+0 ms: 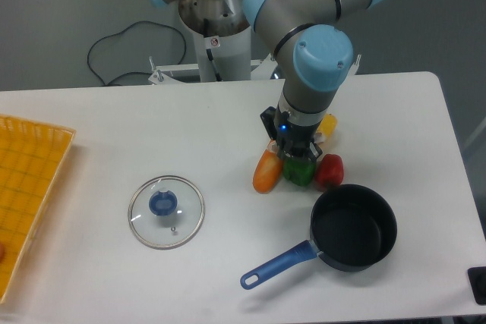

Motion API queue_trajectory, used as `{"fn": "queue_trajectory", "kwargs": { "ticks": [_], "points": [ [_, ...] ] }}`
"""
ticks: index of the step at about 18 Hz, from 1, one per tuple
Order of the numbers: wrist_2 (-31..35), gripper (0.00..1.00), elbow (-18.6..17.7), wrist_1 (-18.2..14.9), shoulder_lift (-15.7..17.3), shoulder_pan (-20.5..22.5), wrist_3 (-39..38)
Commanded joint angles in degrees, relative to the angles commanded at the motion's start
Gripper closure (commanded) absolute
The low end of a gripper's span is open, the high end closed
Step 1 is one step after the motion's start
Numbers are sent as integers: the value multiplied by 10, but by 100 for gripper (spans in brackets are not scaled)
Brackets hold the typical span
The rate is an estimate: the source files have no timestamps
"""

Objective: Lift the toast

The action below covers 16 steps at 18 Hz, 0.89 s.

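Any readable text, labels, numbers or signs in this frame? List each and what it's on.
No text can be read.
Round red-and-white sticker on the robot base column: a sign, too small to make out.
Blue light on the gripper mount: only a glow, no characters.
Pan, lid, basket: no markings visible.

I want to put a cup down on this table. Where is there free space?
Bare patches: between the yellow tray and glass lid, and the table's far left. Crowded: under the claw, the peppers, orange piece and pan.
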Motion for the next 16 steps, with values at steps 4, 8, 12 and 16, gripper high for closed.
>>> {"fn": "queue_trajectory", "kwargs": {
  "ticks": [4, 8, 12, 16],
  "points": [
    [2, 100, 6, -8, 7, -1, 0],
    [3, 100, 14, -19, 15, -2, -3],
    [6, 100, 15, -19, 17, -1, -3],
    [24, 100, 25, -30, 15, -2, -3]
  ]
}}
